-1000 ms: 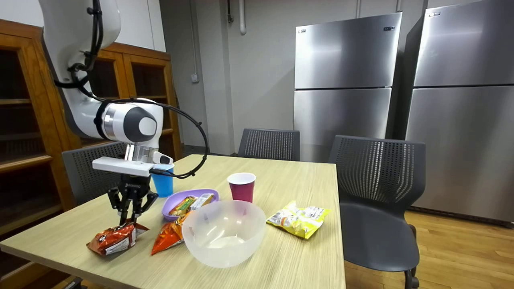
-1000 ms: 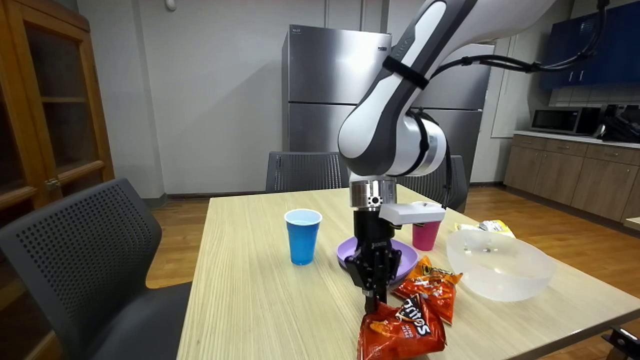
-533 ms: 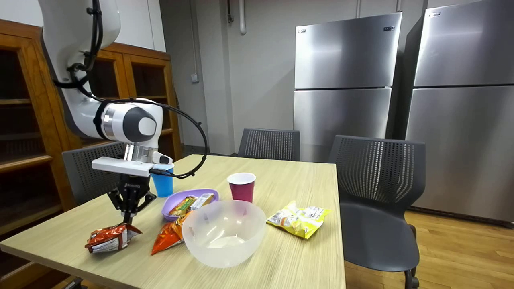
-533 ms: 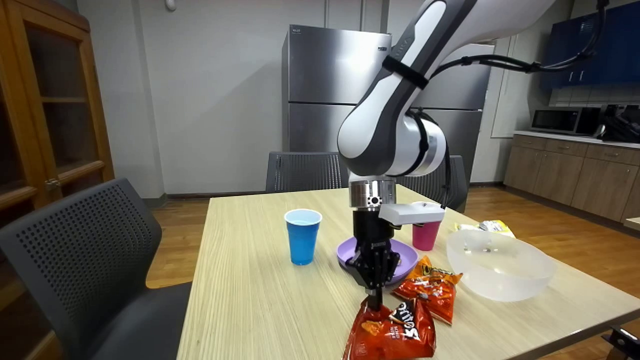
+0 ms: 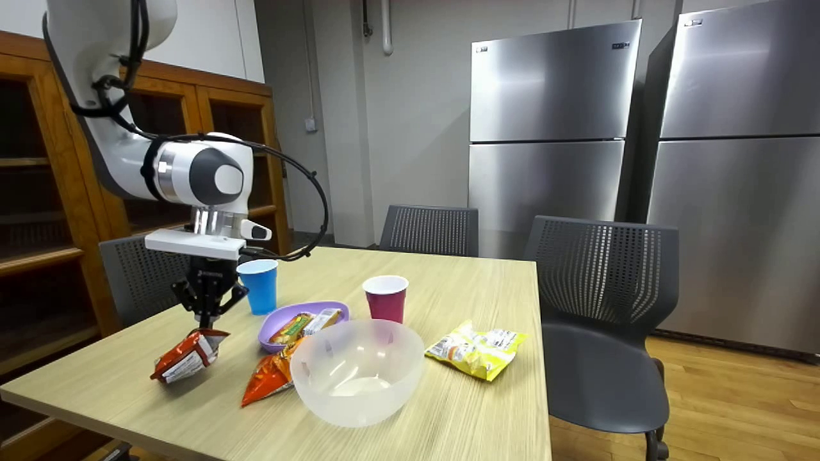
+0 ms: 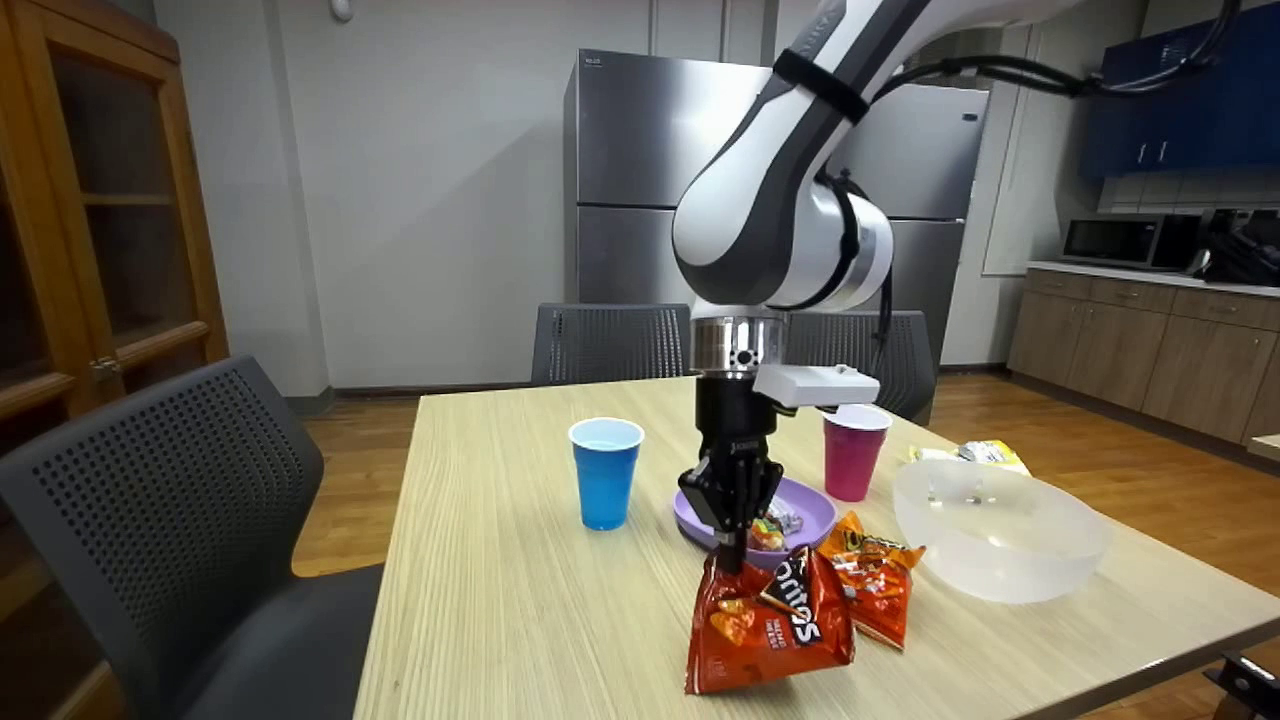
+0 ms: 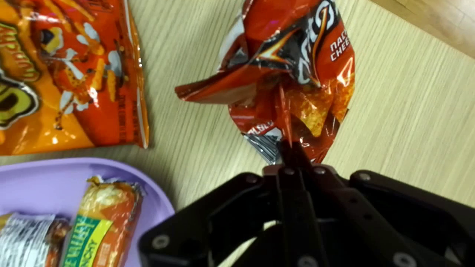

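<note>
My gripper (image 5: 205, 324) is shut on the top edge of a red Doritos bag (image 5: 187, 358), which hangs tilted beneath the fingertips. In an exterior view, the gripper (image 6: 732, 562) pinches one upper corner, and the bag (image 6: 775, 630) shows its printed front. In the wrist view, a fold of the bag (image 7: 315, 66) runs between the closed fingertips of the gripper (image 7: 291, 145). Whether the bag's lower edge touches the table is hard to tell. Beside it lies an orange-red Cheetos bag (image 7: 74, 92). A purple dish (image 7: 107, 163) holding wrapped bars (image 7: 100, 226) sits close by.
On the table (image 5: 461, 416) stand a translucent bowl (image 5: 359, 410), a maroon cup (image 5: 386, 304) and a blue cup (image 6: 605, 485). A yellow snack bag (image 5: 477, 352) lies past the bowl. Dark chairs (image 5: 602, 282) surround the table.
The gripper has shut on the Doritos bag and risen with it. The bag has swung from lying nearly flat to hanging tilted. The other table items have stayed in place.
</note>
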Motion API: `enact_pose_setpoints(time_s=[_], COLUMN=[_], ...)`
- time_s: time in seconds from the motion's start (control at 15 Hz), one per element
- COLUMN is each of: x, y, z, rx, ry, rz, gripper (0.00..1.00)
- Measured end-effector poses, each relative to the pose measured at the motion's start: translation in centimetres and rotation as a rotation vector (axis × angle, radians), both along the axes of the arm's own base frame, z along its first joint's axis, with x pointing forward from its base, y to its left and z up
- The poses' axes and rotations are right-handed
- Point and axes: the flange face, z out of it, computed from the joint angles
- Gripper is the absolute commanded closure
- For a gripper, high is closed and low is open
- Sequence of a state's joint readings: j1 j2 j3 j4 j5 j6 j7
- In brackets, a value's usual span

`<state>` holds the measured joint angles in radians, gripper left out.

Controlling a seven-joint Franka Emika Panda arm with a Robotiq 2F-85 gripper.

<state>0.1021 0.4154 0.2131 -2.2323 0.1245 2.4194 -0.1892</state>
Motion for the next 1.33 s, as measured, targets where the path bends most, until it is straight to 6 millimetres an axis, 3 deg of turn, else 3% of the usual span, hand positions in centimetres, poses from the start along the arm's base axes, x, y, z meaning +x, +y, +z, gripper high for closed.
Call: enact_pose_setpoints(time_s=[0.33, 0.73, 1.0, 1.33], x=[0.0, -0.4, -1.0, -2.0], y=[-0.7, -3.3, -6.5, -12.3], z=[5.3, 10.1, 12.5, 14.3], rx=[0.005, 0.0, -0.007, -0.007], ry=[-0.093, -0.177, -0.222, -0.264], rz=[0.029, 0.027, -0.013, -0.106], gripper=[1.0, 1.0, 1.0, 1.0])
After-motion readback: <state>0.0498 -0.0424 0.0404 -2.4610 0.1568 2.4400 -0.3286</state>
